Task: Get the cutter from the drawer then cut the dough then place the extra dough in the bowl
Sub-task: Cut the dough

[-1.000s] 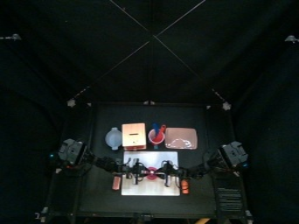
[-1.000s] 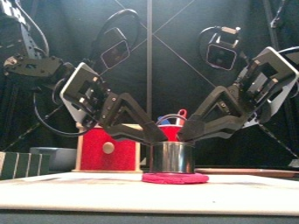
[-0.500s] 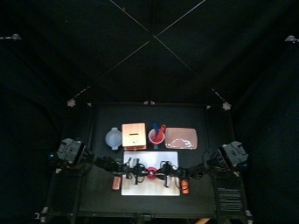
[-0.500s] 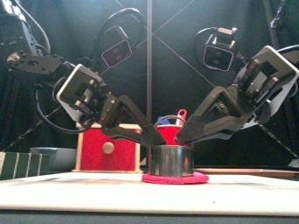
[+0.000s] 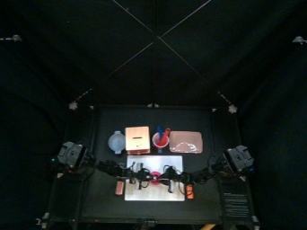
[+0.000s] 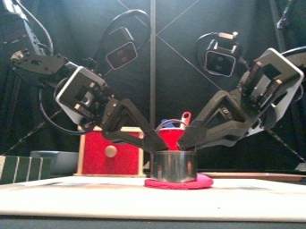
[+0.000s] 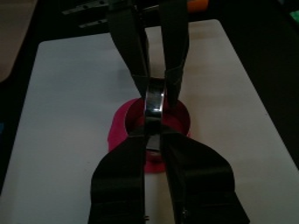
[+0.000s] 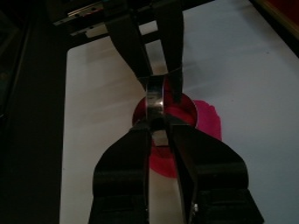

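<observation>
The round metal cutter stands on the flat pink dough disc. The left gripper clamps the cutter's nine-o'clock wall. The right gripper clamps its three-o'clock wall.

Round metal cutter stands on flat pink dough disc atop white cutting board, pale wooden box behind.

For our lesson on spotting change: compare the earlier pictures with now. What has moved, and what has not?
The cutter has sunk lower, pressed into the dough by the left gripper and right gripper as both arms ease down. Both stay clamped on it. The dough, cutting board and wooden box have not moved.
</observation>
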`<state>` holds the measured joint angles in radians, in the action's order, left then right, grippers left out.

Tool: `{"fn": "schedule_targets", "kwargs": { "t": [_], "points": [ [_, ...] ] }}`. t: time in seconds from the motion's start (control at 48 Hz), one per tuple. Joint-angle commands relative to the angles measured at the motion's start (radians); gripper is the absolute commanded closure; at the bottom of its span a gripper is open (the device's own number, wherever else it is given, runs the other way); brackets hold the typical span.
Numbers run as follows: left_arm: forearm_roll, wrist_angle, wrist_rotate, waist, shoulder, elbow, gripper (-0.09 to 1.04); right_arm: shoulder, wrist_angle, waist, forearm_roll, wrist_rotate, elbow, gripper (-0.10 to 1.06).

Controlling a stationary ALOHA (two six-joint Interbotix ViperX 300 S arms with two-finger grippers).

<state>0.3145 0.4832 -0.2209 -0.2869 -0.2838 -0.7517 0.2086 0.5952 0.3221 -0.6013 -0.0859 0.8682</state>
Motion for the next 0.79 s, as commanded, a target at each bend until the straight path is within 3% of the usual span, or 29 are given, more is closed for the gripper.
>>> {"fn": "schedule_targets", "kwargs": {
  "t": [0.021,0.792],
  "points": [
    [0.005,-0.031,0.003,-0.035,-0.011,-0.003,0.51,0.032,-0.048,-0.035,-0.014,0.014,-0.002,0.5],
    [0.003,-0.112,0.002,-0.034,-0.066,0.034,0.52,0.029,-0.127,-0.072,-0.025,0.018,0.014,0.5]
  ]
}}
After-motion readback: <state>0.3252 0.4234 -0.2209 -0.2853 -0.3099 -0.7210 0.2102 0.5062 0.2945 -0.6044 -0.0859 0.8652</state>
